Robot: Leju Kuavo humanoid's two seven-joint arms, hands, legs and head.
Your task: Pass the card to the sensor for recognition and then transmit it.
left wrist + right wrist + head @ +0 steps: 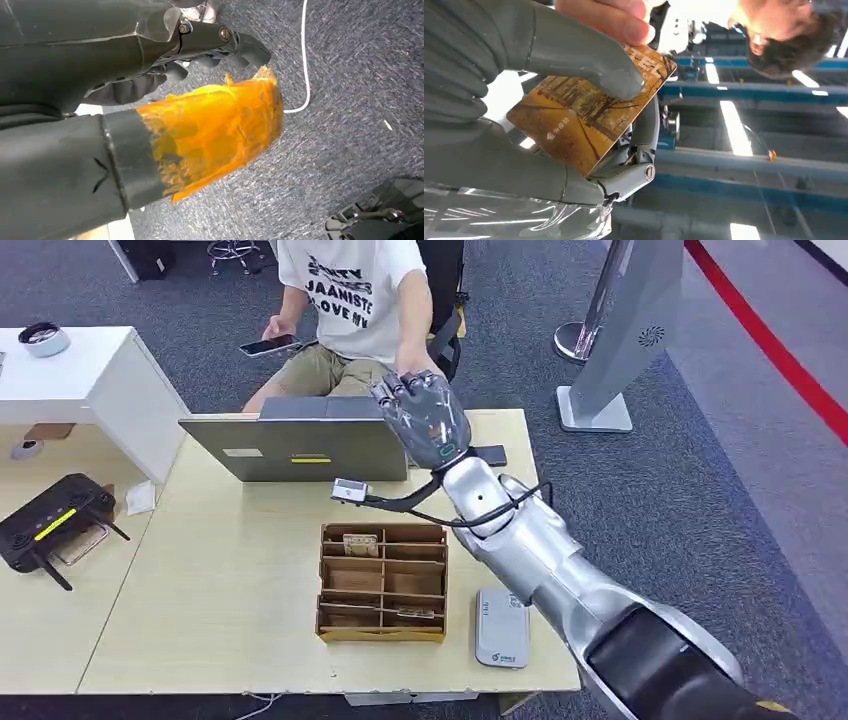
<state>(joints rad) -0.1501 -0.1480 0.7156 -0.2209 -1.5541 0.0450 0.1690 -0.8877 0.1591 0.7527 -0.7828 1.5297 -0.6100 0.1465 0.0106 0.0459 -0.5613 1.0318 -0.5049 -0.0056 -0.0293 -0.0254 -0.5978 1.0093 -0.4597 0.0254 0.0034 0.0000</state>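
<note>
Silver and outstretched in the head view, the right arm reaches over the table (200,570) past the laptop (300,445), its right hand (425,415) raised toward a seated person (350,300); the sensor (502,628) lies near the divided box (383,582). The left wrist view looks down at carpet, and the left hand (210,45) is open. In the right wrist view the thumb (589,60) pins a brown card (589,112) against the fingers while the person's hand (609,17) pinches its far corner. Thin, stiff, light and probably slick, the card is best taken by a free edge.
</note>
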